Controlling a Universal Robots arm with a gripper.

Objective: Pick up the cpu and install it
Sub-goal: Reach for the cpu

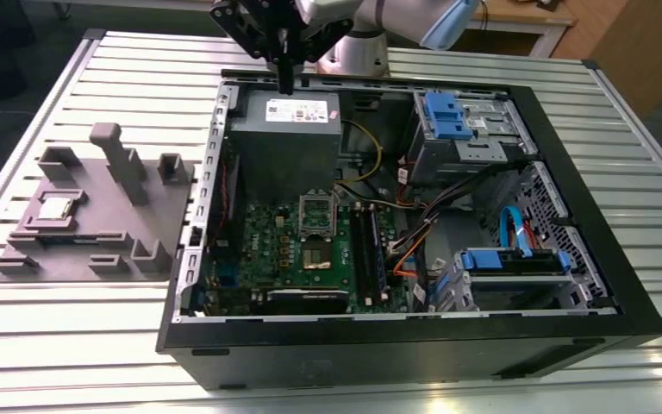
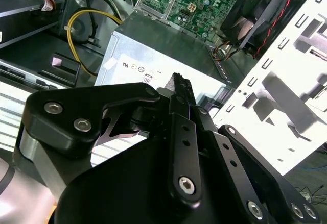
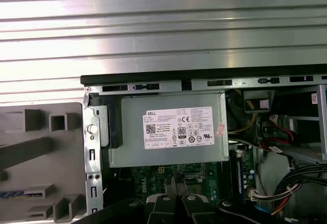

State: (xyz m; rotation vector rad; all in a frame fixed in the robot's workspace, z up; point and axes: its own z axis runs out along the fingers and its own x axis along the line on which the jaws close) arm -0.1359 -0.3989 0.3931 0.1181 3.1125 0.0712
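Ribbed metal table (image 1: 78,345) carries the whole job, and the open computer case (image 1: 423,345) lying on it is my landmark. My gripper (image 1: 286,84) hangs above the case's far edge as the exterior view shows it, over the grey power supply box (image 1: 279,147) with the white label that sits inside the case at that end, apart from it. My fingers (image 2: 181,94) are drawn together to a narrow point with nothing between them, so I carry nothing. The cpu (image 1: 58,208) is outside the case, well apart from me, lying flat in a recess of the grey moulded plate (image 1: 101,246) that sits just beside the case's wall on the exterior view's left. Inside the case, near its middle, the motherboard (image 1: 290,259) shows a square socket (image 1: 317,213), which looks unfilled to me in the second wrist view. I judge the task to be at its very start: the pick-up is not yet begun and the chip is untouched. Getting hold of it calls for crossing the case's wall to the plate, spreading my fingers wider than the chip, and coming down square on its edges, clear of the plate's upright blocks (image 1: 124,168), since so thin and flat a part gives little to grip
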